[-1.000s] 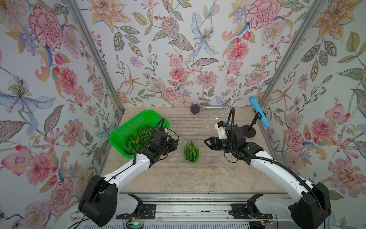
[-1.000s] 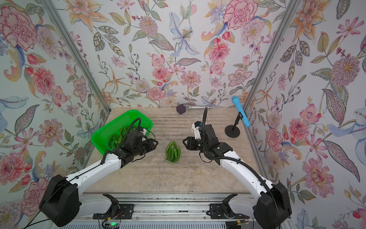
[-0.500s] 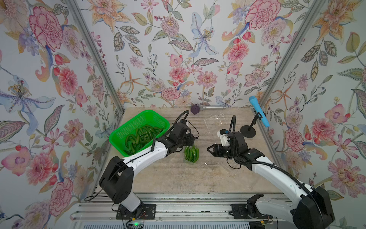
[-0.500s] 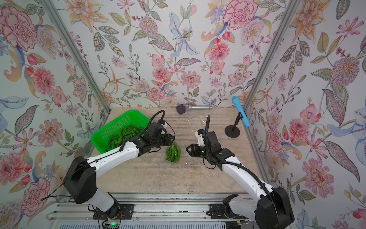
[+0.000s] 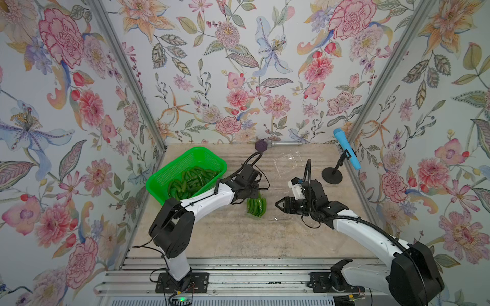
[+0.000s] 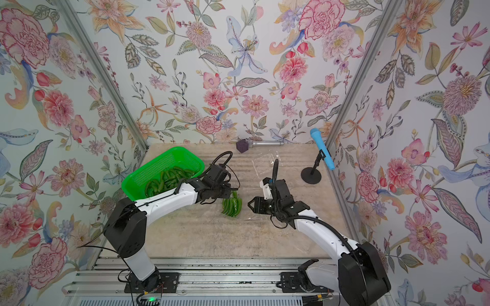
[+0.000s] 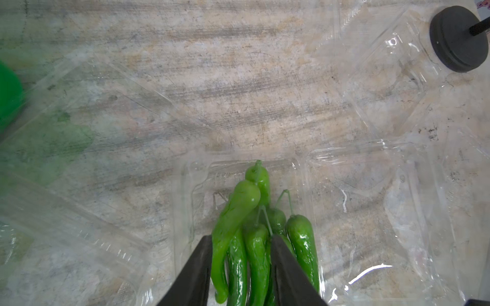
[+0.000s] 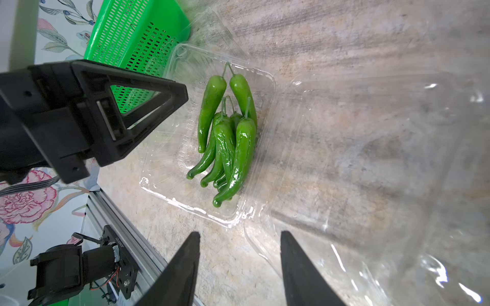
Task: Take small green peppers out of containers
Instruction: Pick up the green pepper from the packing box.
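Peppers (image 8: pixel 228 137) in open clamshell (image 8: pixel 185 204), left pincer (image 7: pixel 241 237) apart over them, right pincer (image 8: pixel 240 233) apart, empty, by its rim

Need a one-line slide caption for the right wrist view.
Open right hand facing small green peppers piled in an open clear container, with the green basket beyond.

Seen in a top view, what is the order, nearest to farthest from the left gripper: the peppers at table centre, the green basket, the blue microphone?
1. Centre peppers, close by the jaws of the left gripper.
2. Green basket, on the left side.
3. Blue microphone, far right corner, on a stand.
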Controlling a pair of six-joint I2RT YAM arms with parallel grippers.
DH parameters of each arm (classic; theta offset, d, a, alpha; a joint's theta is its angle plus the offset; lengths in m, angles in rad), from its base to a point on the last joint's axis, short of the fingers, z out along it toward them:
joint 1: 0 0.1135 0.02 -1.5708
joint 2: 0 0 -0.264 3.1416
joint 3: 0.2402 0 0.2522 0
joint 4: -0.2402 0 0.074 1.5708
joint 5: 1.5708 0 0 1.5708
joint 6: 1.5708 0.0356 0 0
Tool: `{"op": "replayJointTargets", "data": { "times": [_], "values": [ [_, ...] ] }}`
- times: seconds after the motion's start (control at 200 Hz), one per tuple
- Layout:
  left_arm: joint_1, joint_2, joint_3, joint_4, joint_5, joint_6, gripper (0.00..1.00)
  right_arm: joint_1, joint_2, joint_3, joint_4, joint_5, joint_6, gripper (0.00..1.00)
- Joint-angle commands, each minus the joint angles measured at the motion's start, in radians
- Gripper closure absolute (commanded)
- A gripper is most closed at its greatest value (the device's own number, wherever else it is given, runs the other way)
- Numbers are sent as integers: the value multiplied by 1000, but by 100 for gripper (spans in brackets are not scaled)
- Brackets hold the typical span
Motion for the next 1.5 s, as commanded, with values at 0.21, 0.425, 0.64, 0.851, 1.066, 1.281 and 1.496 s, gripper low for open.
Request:
{"op": "replayJointTargets", "data": {
  "times": [0.21, 0.425, 0.64, 0.851, 1.066, 1.281, 1.496],
  "values": [
    [-19, 82, 63, -17, -30, 56, 59, -8, 13, -24, 31, -30, -10, 49],
    [-20, 121, 82, -40, -48, 47, 59, -25, 6, -29, 31, -47, -21, 49],
    [-19, 152, 85, -21, -39, 53, 59, -33, 3, -34, 32, -57, -26, 49],
    [-16, 169, 83, 9, -52, 59, 60, -39, -8, -38, 31, -58, -25, 49],
    [-8, 177, 51, 91, -28, 76, 60, -40, -10, -40, 31, -66, -27, 49],
    [-7, 191, 21, 162, -29, 130, 60, -42, -10, -39, 31, -95, -33, 49],
    [-6, 226, 16, 224, 31, 159, 60, -42, 0, -31, 31, -122, -36, 49]
  ]
}}
